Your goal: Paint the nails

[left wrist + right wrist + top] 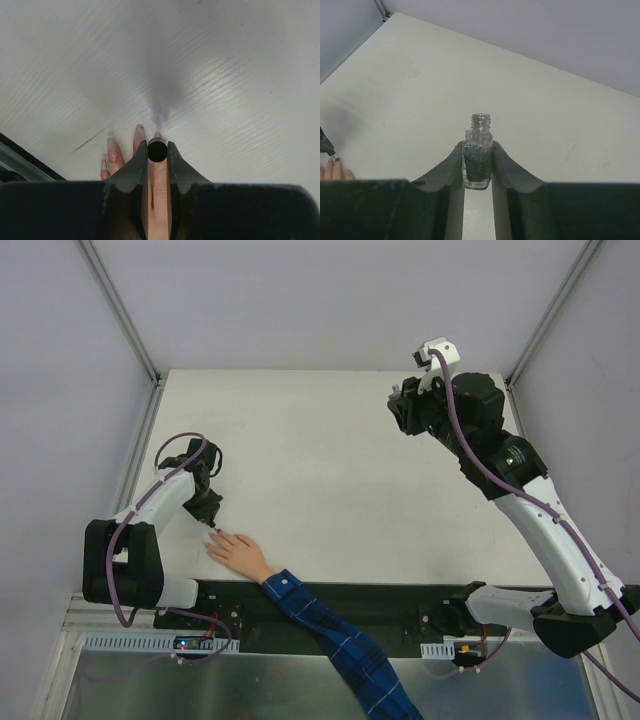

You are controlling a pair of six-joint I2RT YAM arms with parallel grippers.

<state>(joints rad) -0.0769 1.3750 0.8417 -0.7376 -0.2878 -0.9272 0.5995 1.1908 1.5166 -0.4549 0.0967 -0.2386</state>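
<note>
Down at the near edge of the worktop, left of centre, lay the nails (pixel 112 150): long, pale and glossy, tipping the spread fingers of a flesh-coloured hand (pixel 238 552) that rested palm-down on the surface. Its arm ran back over the near edge in a blue plaid fabric sleeve (pixel 330 625).

Right over those fingertips hung the left gripper (pixel 157 147), and what a tight spot! Its dark fingers were drawn in close, clamped on a small black piece (pixel 157 151) with a round end, seen end-on from the wrist. One finger of the hand ran straight beneath the jaws, its nail showing just beyond the black piece. Whether the piece touched that nail could not be told. Three more nails fanned out to the left of the gripper.

Across the white matte worktop (pixel 330 470), well apart, the right gripper (pixel 478 150) was up over the far right corner. It was closed snugly on a small clear glass bottle (pixel 478 160), upright, with dark speckled contents and a bare threaded neck. From that wrist view the fingertips of the hand peeked in at the lower left.
</note>
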